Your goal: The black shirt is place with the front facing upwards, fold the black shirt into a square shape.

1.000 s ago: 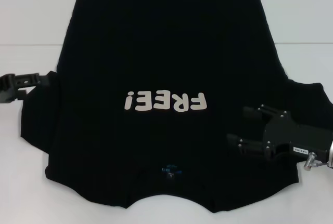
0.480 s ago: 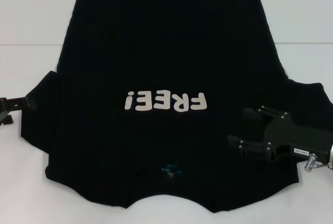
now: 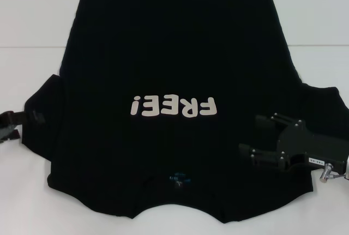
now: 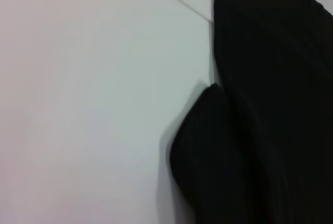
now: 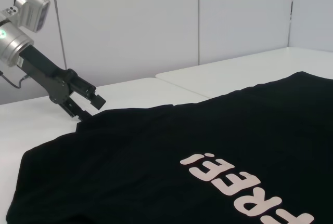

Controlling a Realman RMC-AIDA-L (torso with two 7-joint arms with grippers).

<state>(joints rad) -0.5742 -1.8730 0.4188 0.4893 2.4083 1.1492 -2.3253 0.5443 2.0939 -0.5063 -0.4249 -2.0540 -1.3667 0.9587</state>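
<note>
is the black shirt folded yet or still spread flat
Spread flat: the black shirt lies open, FREE! lettering up, both sleeves out sideways, no fold visible.

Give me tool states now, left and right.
Left tool: at the left sleeve edge of the black shirt; open.
Right tool: open, over the shirt's right side, holding nothing.

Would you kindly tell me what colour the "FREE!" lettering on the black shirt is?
White, on the black shirt; the lettering shows best in the head view.
</note>
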